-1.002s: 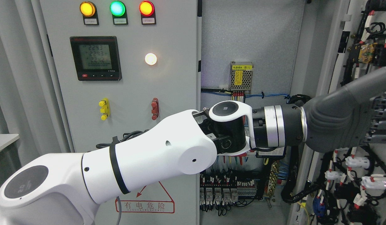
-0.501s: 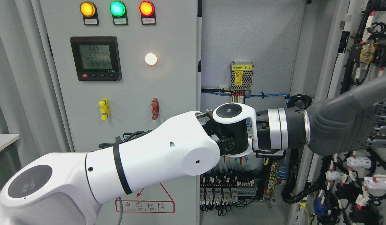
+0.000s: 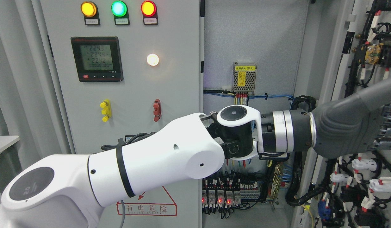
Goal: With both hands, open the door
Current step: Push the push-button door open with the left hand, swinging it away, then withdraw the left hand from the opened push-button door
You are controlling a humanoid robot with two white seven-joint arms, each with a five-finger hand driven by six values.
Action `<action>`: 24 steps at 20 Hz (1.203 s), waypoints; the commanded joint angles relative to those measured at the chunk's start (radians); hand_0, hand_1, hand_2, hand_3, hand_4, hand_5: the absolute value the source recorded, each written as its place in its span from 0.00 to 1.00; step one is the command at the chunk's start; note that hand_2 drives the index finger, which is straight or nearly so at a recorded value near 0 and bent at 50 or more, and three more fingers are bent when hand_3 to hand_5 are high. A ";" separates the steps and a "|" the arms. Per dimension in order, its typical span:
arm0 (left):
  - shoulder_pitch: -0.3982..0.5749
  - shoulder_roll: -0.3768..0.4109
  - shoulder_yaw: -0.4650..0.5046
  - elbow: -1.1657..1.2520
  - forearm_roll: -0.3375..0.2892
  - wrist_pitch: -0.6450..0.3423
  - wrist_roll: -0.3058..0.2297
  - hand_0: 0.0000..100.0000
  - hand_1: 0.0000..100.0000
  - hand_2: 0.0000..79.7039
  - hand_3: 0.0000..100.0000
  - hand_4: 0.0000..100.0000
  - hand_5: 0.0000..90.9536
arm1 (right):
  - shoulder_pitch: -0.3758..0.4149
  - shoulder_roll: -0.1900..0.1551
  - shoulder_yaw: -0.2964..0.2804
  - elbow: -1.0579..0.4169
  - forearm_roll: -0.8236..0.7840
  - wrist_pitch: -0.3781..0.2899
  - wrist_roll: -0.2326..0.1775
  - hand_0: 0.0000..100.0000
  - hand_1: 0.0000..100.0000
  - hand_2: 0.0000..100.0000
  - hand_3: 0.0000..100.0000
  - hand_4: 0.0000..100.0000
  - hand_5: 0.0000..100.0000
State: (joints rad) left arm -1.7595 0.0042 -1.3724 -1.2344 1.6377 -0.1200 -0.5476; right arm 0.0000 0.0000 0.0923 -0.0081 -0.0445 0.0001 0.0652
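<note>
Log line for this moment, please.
left hand: dark grey, against open right cabinet door | fingers: unclear | right arm: unseen | cabinet interior: exposed

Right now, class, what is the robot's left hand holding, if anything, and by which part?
It cannot be told. The left hand reaches across to the open door at the right, but its fingers are mostly hidden.

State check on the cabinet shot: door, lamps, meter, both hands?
Right cabinet door: swung open, wiring side facing in.
Left panel: shut.
Yellow lamp: lit.
Green lamp: lit.
Red lamp: lit.
White lamp: lit.
Meter: on, digits showing.
Left hand: at the open door, reaching across; fingers mostly hidden.
Right hand: not in view.
</note>
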 commanded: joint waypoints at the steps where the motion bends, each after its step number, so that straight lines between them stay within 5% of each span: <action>1: 0.006 0.069 0.022 -0.076 -0.003 -0.007 0.001 0.30 0.00 0.04 0.03 0.04 0.00 | 0.003 -0.009 -0.005 -0.090 0.003 -0.002 0.002 0.22 0.00 0.00 0.00 0.00 0.00; 5: 0.015 0.209 0.045 -0.172 -0.010 -0.012 0.020 0.30 0.00 0.03 0.03 0.04 0.00 | 0.046 -0.014 -0.003 -0.208 0.005 -0.003 0.010 0.22 0.00 0.00 0.00 0.00 0.00; 10: 0.115 0.333 0.104 -0.240 -0.136 -0.007 0.043 0.30 0.00 0.03 0.03 0.04 0.00 | 0.064 -0.014 -0.011 -0.268 0.005 -0.002 0.010 0.22 0.00 0.00 0.00 0.00 0.00; 13: 0.245 0.419 0.202 -0.333 -0.278 -0.004 0.046 0.30 0.00 0.03 0.03 0.04 0.00 | 0.081 -0.014 -0.009 -0.297 0.005 -0.002 0.005 0.22 0.00 0.00 0.00 0.00 0.00; 16: 0.377 0.509 0.205 -0.427 -0.488 -0.010 0.070 0.30 0.00 0.03 0.03 0.04 0.00 | 0.119 -0.017 -0.009 -0.375 0.005 0.003 0.002 0.22 0.00 0.00 0.00 0.00 0.00; 21: 0.593 0.609 0.207 -0.488 -0.616 -0.093 0.136 0.30 0.00 0.03 0.03 0.04 0.00 | 0.135 -0.017 -0.009 -0.423 0.006 -0.002 -0.004 0.22 0.00 0.00 0.00 0.00 0.00; 24: 0.815 0.648 0.297 -0.488 -0.740 -0.090 0.144 0.30 0.00 0.03 0.03 0.04 0.00 | 0.138 -0.017 -0.006 -0.424 0.005 -0.017 -0.001 0.22 0.00 0.00 0.00 0.00 0.00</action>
State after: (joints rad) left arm -1.2490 0.4379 -1.2095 -1.5803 1.0972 -0.1974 -0.4151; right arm 0.1208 0.0000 0.0847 -0.3211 -0.0392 0.0001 0.0657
